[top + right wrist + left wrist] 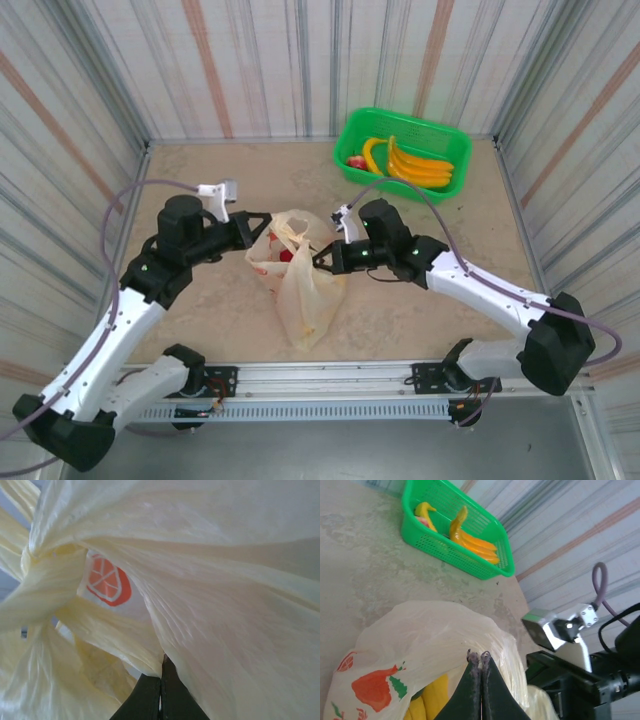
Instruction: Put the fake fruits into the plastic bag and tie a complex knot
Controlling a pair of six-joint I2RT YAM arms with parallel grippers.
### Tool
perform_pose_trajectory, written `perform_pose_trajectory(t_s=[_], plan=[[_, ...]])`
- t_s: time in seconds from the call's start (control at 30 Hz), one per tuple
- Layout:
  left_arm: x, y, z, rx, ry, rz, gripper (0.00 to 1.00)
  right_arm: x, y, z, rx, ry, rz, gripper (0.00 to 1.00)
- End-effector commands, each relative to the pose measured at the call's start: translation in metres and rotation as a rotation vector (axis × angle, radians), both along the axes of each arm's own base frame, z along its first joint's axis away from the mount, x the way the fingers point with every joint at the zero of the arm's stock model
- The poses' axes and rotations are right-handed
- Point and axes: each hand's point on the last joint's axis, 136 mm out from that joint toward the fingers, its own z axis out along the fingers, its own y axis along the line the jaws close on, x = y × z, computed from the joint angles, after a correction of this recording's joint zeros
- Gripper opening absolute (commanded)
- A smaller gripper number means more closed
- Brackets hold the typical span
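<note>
Plastic bag (302, 295) on the counter (230, 310), long axis toward the bases. Left hand (262, 223) is shut on nothing just left of its rim, while right hand (320, 262), equally near, is pressed together on film opposite.

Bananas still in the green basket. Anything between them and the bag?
Nothing lies on the table between the basket of bananas and the bag. But the right arm's wrist sits across that line, with the right gripper shut on the bag's right edge.
</note>
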Motion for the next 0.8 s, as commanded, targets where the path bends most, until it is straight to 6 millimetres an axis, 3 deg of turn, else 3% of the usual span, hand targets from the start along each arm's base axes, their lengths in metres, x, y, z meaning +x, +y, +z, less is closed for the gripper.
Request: perform_pose_trajectory(t_s=[0.0,0.1,0.2,0.3,0.53,0.77], plan=[[-0.014,-0.031,0.022,0.063,-0.068,-0.141,0.0,0.005,0.006,0.017,-0.003,-0.071,0.002,0.0],[-0.028,-0.052,0.011,0.193,-0.097,-0.214,0.0,0.008,0.003,0.026,0.007,-0.098,-0.015,0.0],[-0.038,-0.059,-0.007,0.334,-0.123,-0.232,0.0,0.007,-0.002,0.032,0.021,-0.112,-0.026,0.0],[-0.039,-0.048,-0.022,0.419,-0.135,-0.183,0.0,0.006,-0.009,0.033,0.024,-0.119,-0.038,0.0],[-0.024,-0.008,-0.041,0.312,-0.065,-0.003,0.0,0.005,-0.022,0.025,0.022,-0.1,-0.06,0.0],[-0.027,-0.016,-0.044,0.266,-0.05,-0.033,0.0,0.002,-0.017,0.028,0.035,-0.097,-0.036,0.0]])
